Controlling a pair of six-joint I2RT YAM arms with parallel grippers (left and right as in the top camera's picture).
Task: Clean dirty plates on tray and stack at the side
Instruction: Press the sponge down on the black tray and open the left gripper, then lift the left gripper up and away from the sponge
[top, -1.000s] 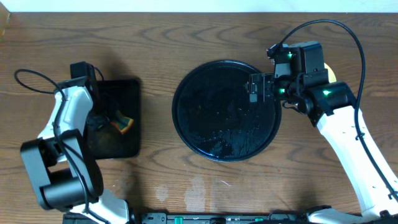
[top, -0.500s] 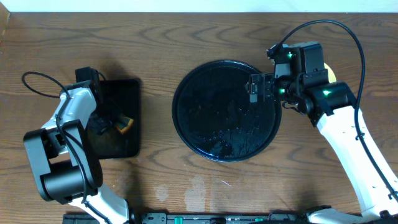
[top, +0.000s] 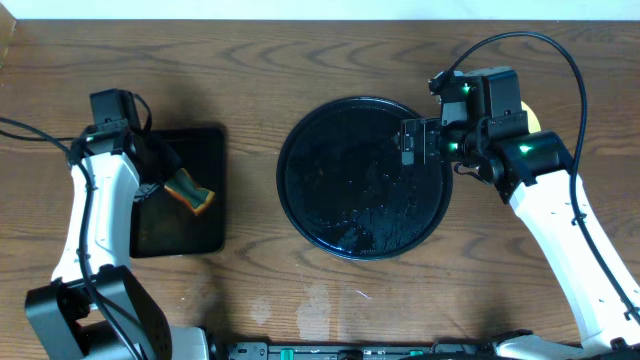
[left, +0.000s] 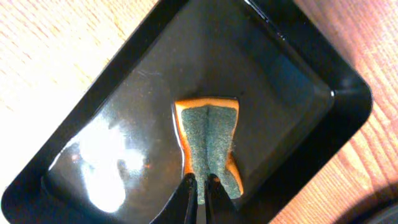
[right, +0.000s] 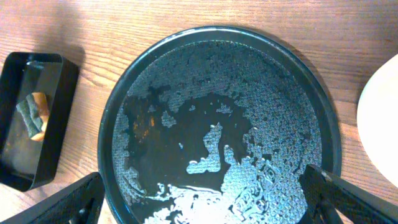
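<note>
Left jaws are shut and empty above the sponge (left: 208, 146) in the small tray (left: 298, 93). Right jaws gape wide above the round tray (right: 261, 93).

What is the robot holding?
The left gripper is shut and holds nothing, over the small black tray. The right gripper is open and holds nothing.

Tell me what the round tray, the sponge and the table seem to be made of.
The round tray is probably glossy black plastic: it mirrors light under beaded water. The sponge looks like soft orange foam with a dark green scouring face, creased down the middle. The table is brown wood or wood-look laminate with visible grain; I cannot tell which.
</note>
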